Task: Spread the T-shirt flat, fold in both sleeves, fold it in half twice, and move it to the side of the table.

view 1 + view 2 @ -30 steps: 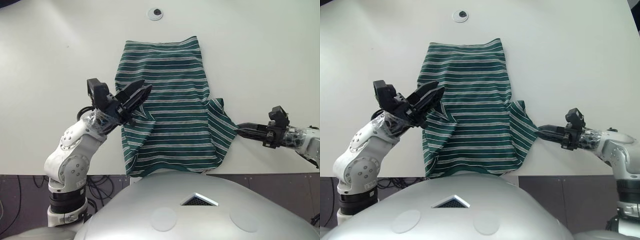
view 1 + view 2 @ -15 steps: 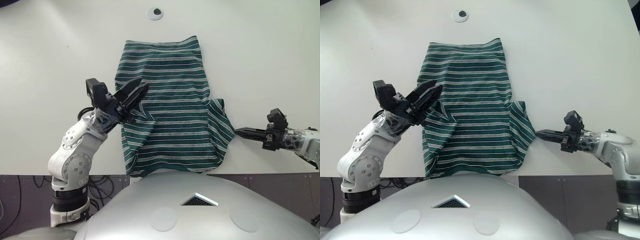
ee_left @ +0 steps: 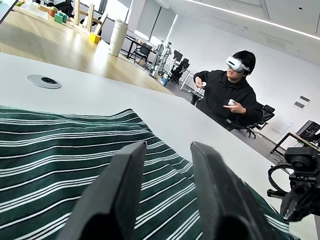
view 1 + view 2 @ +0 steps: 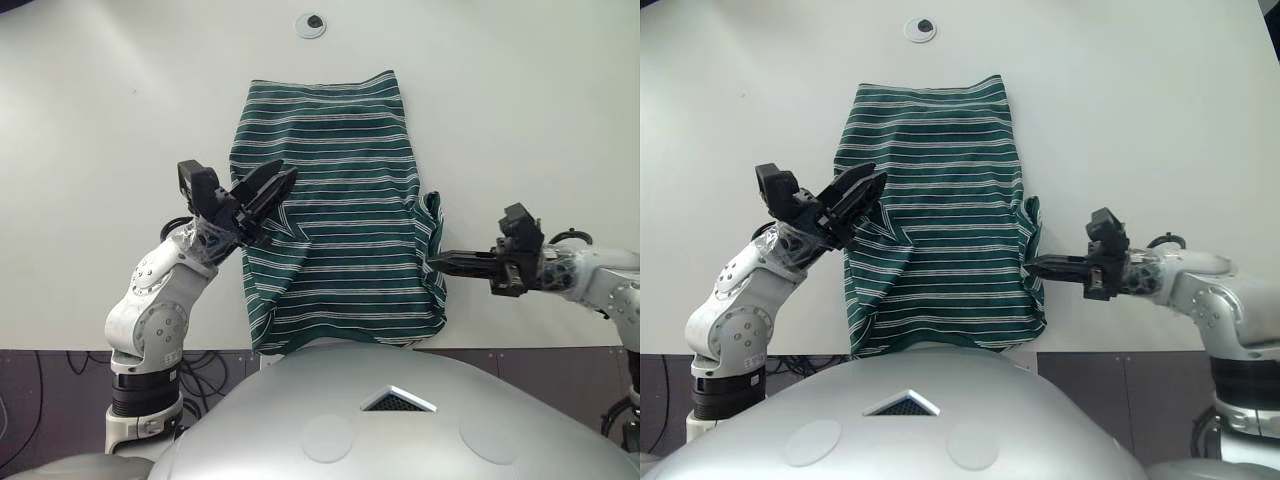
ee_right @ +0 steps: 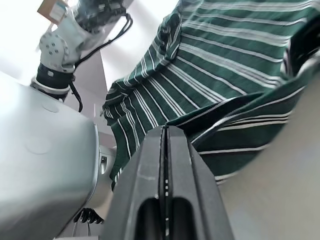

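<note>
My Right gripper (image 4: 435, 261), fingers together, touches the T-shirt sleeve (image 4: 432, 208) at its tip; I'd carry the pinched sleeve inward and lay it down. Left gripper (image 4: 282, 173) parted.

A round grey cable port (image 4: 311, 25) sits in the bench (image 4: 100, 120) near its far edge. Black cables (image 4: 205, 365) hang below its near-left edge.

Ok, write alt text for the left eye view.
A green striped T-shirt lies on a white table, the sleeve on the robot's right bunched inward. The shut right hand points at that sleeve; the open left hand is over the opposite edge.
</note>
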Tool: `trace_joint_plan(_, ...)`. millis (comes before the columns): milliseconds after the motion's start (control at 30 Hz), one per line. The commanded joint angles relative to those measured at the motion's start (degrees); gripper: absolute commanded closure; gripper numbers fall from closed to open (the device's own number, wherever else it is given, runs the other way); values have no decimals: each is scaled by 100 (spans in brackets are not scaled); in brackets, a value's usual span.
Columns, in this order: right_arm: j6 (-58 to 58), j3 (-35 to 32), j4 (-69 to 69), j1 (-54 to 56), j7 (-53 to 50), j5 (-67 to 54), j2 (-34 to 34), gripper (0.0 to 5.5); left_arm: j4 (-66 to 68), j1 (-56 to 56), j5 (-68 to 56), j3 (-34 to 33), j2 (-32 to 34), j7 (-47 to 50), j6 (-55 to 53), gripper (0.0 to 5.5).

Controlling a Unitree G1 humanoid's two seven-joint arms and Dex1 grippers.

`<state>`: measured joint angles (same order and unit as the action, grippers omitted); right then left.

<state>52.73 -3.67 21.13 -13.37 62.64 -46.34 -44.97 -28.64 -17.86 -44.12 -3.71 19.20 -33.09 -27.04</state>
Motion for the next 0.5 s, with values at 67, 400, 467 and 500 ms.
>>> trace_joint_plan(67, 307, 361, -52, 519, -771, -130, 710, 547, 74, 33, -15, -101, 10, -14, 30, 387)
trace_joint_plan(400, 318, 1007, -116, 672, -1246, -4, 1218, 547, 48, 162, -65, -216, 110, -38, -21, 387)
trace_joint_plan(467, 284, 1079, -137, 680, -1284, 31, 1236, 528, 89, 167, -17, -220, 134, -59, -1, 387)
trace_joint_plan(500, 264, 1096, -152, 683, -1292, 42, 1229, 514, 102, 159, 29, -224, 161, -71, 28, 387)
